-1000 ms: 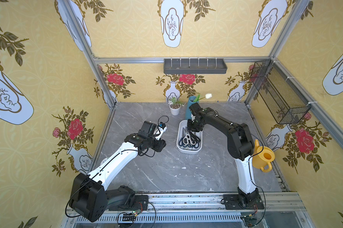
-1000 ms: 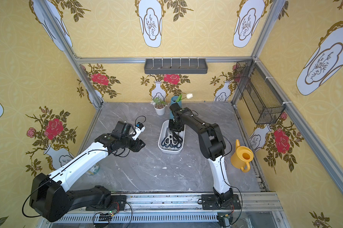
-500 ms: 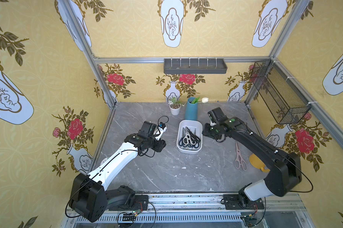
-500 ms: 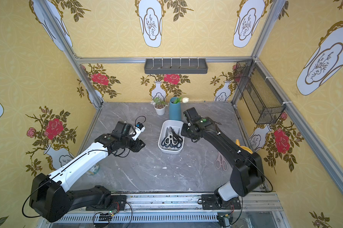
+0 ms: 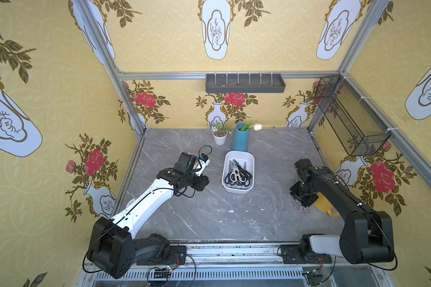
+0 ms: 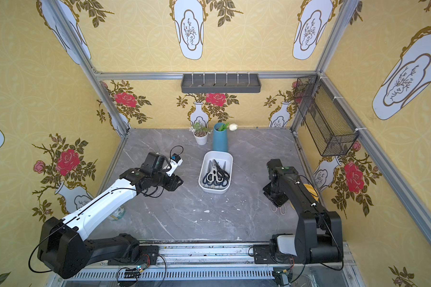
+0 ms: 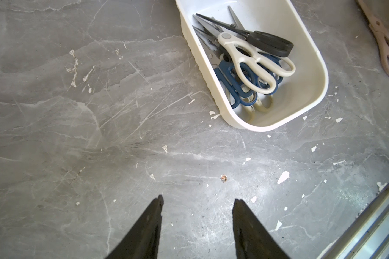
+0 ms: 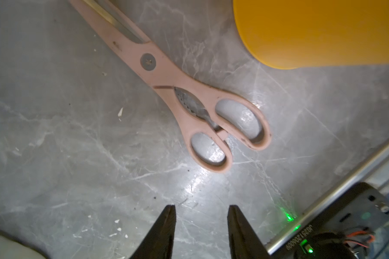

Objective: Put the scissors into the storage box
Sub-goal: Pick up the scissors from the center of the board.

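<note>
My right gripper [image 8: 201, 213] hangs half open, empty, over the pinkish-beige scissors [image 8: 166, 74] lying on the tabletop [image 8: 54, 134] at the right, beside a yellow watering can [image 8: 312, 33]. My left gripper [image 7: 198, 201], also parted and empty, hovers left of the storage box [image 7: 310, 94], which holds the other scissors [image 7: 251, 58].

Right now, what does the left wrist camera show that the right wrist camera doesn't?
Only the left wrist view: the white box with a pile of scissors inside, blue, black and white handles, and the open left gripper over bare table. Only the right wrist view: the open right gripper and the yellow watering can near the pink scissors (barely a yellow sliver in the left view). Both: the grey table and the pink scissors lying flat on it, outside the box; the left view catches them only at its edge.
</note>
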